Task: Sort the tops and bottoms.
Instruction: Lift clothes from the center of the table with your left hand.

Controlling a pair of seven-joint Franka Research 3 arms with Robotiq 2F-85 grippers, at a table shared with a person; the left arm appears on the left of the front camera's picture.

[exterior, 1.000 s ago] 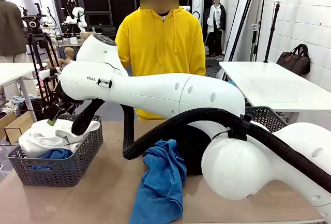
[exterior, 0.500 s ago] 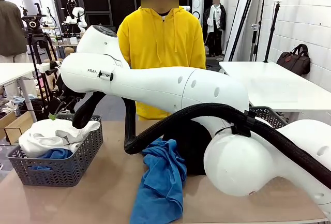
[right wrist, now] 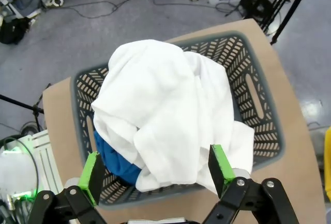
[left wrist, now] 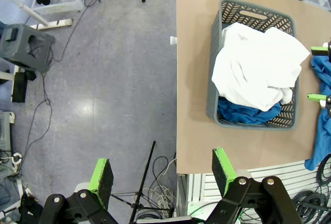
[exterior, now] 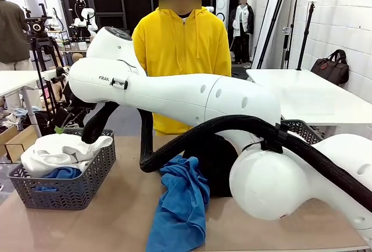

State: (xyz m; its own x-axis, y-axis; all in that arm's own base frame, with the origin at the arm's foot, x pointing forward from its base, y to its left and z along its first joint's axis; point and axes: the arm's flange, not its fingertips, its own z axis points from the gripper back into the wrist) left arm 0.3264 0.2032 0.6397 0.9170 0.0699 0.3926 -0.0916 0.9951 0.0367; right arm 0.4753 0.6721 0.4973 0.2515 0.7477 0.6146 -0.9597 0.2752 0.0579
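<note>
A grey basket (exterior: 64, 191) at the table's left holds two tops: a white shirt (exterior: 52, 150) heaped over a blue garment (exterior: 61, 173). My right gripper (exterior: 63, 123) hangs open just above that basket, touching nothing. From its wrist I look down on the white shirt (right wrist: 160, 105), the blue garment (right wrist: 116, 162) and the basket (right wrist: 258, 105), with the right gripper (right wrist: 156, 171) empty. Another blue top (exterior: 180, 205) lies crumpled mid-table. The black bottoms (exterior: 212, 162) lie behind it, partly hidden by my arm. My left gripper (left wrist: 161, 171) is open high above the floor, beside the table's edge.
A person in a yellow hooded sweatshirt (exterior: 180, 48) stands at the far side. A second grey basket (exterior: 299, 131) sits at the back right, mostly hidden by my right arm, which spans the table. From the left wrist the basket (left wrist: 213, 94) sits near the table's end.
My right arm has lifted slightly above the left basket, then held still. Both grippers stayed open. The garments have not moved.
</note>
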